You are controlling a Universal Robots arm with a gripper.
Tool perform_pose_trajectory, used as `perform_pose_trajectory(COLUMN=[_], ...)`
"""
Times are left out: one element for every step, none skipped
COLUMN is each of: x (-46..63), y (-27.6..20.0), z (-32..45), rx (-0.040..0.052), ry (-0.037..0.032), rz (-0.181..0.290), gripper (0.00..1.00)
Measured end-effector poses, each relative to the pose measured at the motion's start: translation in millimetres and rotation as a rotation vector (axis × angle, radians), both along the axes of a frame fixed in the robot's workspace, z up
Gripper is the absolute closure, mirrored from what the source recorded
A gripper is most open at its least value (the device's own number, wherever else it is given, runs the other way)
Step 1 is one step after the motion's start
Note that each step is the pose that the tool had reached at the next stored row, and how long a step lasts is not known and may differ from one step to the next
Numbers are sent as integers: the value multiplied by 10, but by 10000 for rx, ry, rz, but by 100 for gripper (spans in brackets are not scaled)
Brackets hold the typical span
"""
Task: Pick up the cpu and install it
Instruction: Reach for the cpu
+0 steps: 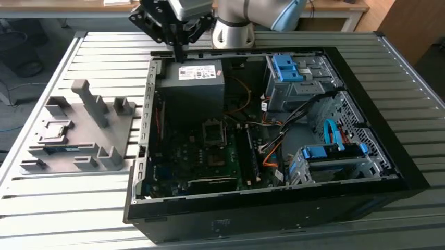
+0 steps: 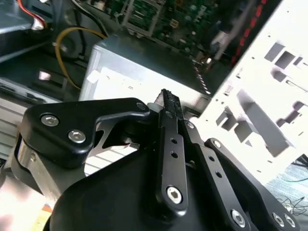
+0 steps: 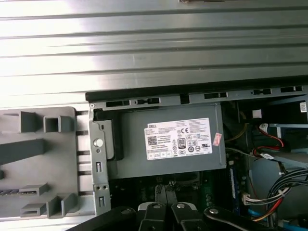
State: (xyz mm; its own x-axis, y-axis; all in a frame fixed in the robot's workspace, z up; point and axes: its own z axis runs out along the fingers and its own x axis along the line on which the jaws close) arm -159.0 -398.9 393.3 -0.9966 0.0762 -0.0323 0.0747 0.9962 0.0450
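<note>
Your black claw (image 1: 179, 56) hangs closed on nothing (fingertips together) over the grey labelled box (image 1: 191, 83). The small silver-grey square cpu (image 1: 58, 129) seems to lie in the grey plastic holder (image 1: 104, 156), well off toward the exterior view's left.

The arm (image 1: 254, 18) runs off the exterior view's top edge, and so does the upper part of the gripper (image 1: 179, 57); the small parts on the grey holder (image 1: 76, 138) are too small to tell apart; in the first wrist view the gripper (image 3: 166, 206) and the holder (image 3: 38, 159) are cut by the picture's edge; in the second wrist view the gripper (image 2: 166, 100) hides much of the grey box (image 2: 139, 57), and the circuit board (image 2: 159, 14) beyond is blurred.
</note>
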Motion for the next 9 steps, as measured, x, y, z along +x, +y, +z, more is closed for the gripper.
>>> perform_pose_trajectory(x=[-42, -78, -109, -138, -166, -191, -217, -240, -262], y=[0, 0, 0, 0, 0, 0, 0, 0, 0], z=[0, 0, 0, 0, 1, 1, 0, 0, 0], rx=[0, 0, -1, -1, -1, -2, -1, -1, -1], ry=[-7, -12, -16, -19, -21, -22, -24, -24, -26], rz=[1, -1, -1, 0, 0, 0, 0, -1, -1], gripper=[90, 90, 90, 90, 90, 90, 90, 90, 90])
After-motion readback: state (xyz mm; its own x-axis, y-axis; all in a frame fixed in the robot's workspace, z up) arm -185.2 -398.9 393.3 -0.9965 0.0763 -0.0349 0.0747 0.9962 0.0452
